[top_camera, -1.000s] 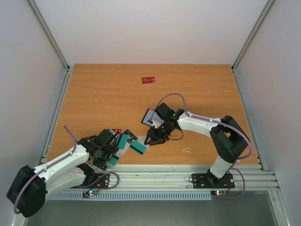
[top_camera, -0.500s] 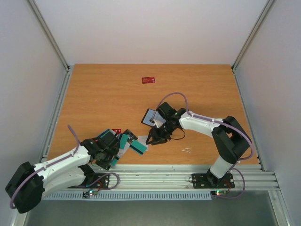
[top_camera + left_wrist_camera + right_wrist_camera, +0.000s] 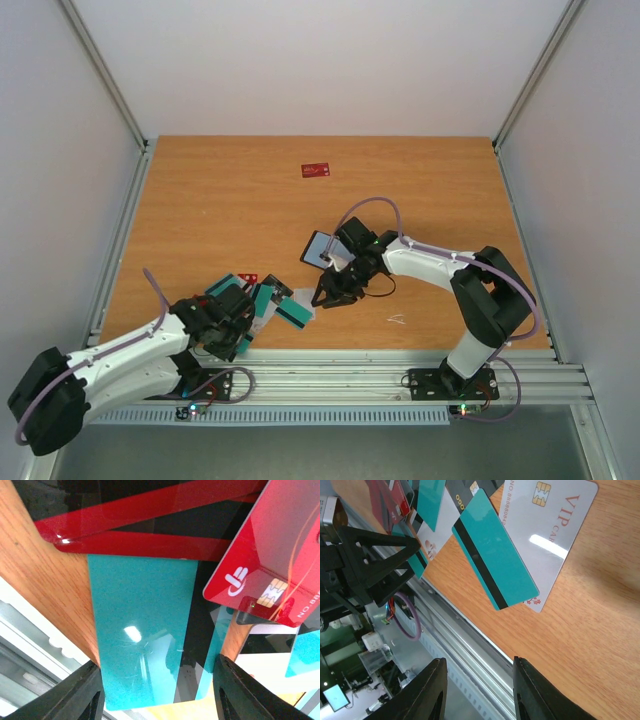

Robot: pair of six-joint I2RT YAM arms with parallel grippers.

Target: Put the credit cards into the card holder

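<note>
from above, the desk [image 3: 220, 200] carries a loose spread of credit cards [image 3: 268, 300] near its front edge, left of centre. one lone red card [image 3: 316, 170] lies well apart, towards the back. the card holder [image 3: 320, 247] lies open on the desk, pale inside up, behind the spread and just beside the right arm's wrist. the left gripper [image 3: 243, 318] sits low at the left end of the spread. the right gripper [image 3: 333, 297] points down at its right end, close to a teal card with a dark stripe [image 3: 293, 314].

in the left wrist view, a teal card [image 3: 142, 630] with a dark stripe fills the middle, its lower end between the two black fingers [image 3: 85, 695]. the jaws are apart. the left finger is at the card's edge and a narrow gap shows on the right. whether they pinch it i cannot tell. a red card with a chip [image 3: 270, 555] lies tilted at the upper right, and red-and-black cards [image 3: 150, 525] run across the top. the metal rail [image 3: 25, 655] runs along the desk edge at lower left.

in the right wrist view, the jaws are apart with nothing between them, fingers [image 3: 427, 690] above the rail. the teal striped card [image 3: 495, 555] lies partly over a white vip card [image 3: 550, 525]. the left gripper [image 3: 375, 555] shows as a black shape at the left.
</note>
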